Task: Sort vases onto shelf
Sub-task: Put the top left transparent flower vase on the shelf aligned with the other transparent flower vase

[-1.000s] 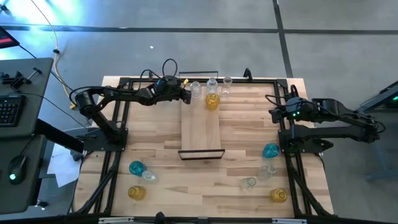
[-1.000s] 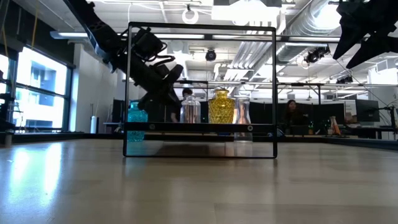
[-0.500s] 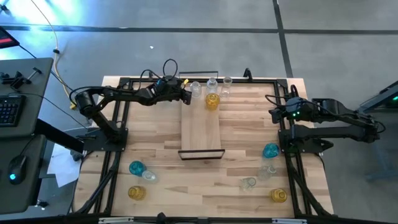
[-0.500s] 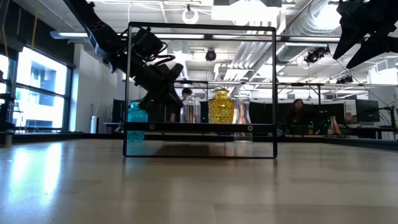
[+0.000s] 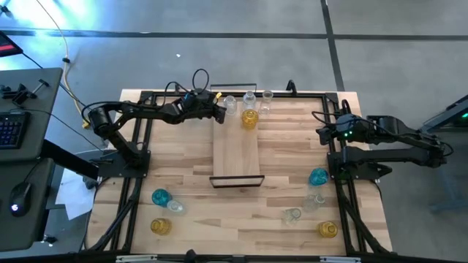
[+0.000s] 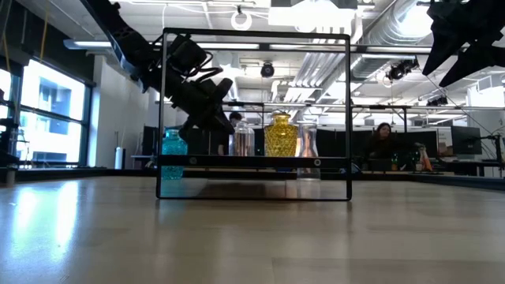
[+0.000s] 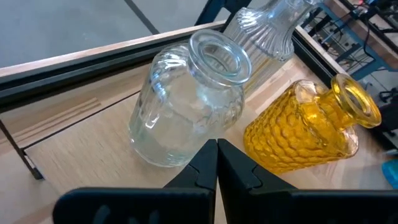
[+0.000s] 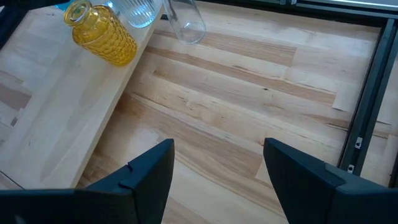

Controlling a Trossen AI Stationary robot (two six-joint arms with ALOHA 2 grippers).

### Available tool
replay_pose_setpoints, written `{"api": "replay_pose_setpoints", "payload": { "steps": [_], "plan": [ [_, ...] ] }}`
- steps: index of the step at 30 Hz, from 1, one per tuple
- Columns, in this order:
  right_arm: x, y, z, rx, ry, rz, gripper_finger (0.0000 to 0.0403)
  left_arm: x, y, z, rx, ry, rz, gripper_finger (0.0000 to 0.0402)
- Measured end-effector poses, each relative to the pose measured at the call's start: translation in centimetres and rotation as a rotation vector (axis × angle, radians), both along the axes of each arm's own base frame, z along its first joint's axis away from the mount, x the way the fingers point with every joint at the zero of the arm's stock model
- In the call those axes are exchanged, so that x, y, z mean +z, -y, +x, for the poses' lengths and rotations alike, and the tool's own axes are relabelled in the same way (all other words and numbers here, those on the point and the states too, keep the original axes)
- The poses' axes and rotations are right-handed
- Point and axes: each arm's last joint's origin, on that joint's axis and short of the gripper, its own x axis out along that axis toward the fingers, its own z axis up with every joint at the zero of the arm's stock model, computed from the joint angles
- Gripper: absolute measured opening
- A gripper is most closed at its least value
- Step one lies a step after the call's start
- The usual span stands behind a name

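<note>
Fingers of the left gripper (image 7: 216, 163) are pressed together, empty, just beside a clear vase (image 7: 186, 99) at the shelf's (image 5: 237, 155) far end. To do this step well, I judge it should back away straight, not brushing the amber vase (image 7: 308, 127). Right gripper (image 8: 214, 163) waits spread over the table.

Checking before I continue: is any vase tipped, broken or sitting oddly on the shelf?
Nothing stands out. The clear vase and amber vase stand upright and intact at the shelf's far end; the left end effector, shut, sits beside the clear one.
</note>
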Motion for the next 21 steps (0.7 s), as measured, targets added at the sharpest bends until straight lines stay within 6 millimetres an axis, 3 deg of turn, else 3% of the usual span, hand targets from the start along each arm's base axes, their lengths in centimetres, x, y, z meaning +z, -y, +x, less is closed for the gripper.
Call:
{"api": "replay_pose_setpoints", "payload": {
  "steps": [12,21],
  "plan": [
    [0.0,0.0,0.0,0.001,0.002,0.005,0.0243,-0.5,-0.4,-0.6,0.100,-0.103,0.024,0.0000],
    [0.0,0.0,0.0,0.001,0.001,0.005,0.0243,1.1,-1.7,-0.2,0.139,-0.120,0.091,0.0000]
  ]
}}
